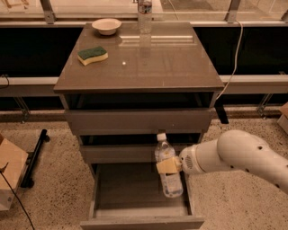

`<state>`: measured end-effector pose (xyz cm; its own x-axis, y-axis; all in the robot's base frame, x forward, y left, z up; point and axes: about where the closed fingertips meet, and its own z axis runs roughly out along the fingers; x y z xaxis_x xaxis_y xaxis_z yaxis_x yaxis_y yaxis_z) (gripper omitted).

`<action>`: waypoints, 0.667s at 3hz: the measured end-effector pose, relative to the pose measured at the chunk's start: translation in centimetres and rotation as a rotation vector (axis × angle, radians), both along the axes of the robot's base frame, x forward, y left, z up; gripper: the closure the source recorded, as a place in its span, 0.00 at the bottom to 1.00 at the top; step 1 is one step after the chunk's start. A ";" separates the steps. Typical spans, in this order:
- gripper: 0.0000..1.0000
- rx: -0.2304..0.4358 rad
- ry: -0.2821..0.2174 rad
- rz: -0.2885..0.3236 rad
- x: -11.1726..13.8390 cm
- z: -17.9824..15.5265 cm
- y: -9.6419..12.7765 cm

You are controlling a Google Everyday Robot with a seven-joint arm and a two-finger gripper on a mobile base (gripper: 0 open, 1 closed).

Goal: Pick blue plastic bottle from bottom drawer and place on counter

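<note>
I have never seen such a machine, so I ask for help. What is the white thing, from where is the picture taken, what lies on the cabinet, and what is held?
The white thing is a robot's arm. Its claw, at the arm's tip, is shut on a small clear bottle with a white cap, over the open bottom drawer. The single picture looks down on the cabinet from its front. On the counter lie a green sponge and a pale bowl, and a second bottle stands at the far edge.
</note>
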<state>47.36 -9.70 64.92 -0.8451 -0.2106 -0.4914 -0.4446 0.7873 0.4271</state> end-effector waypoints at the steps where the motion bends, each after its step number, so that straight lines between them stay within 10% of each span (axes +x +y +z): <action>1: 1.00 0.009 -0.201 0.051 -0.4 7.9 0.7; 2: 1.00 -0.024 -0.290 0.106 -0.5 13.3 1.0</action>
<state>46.84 -8.69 78.22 -0.6430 -0.3047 -0.7026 -0.6254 0.7385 0.2520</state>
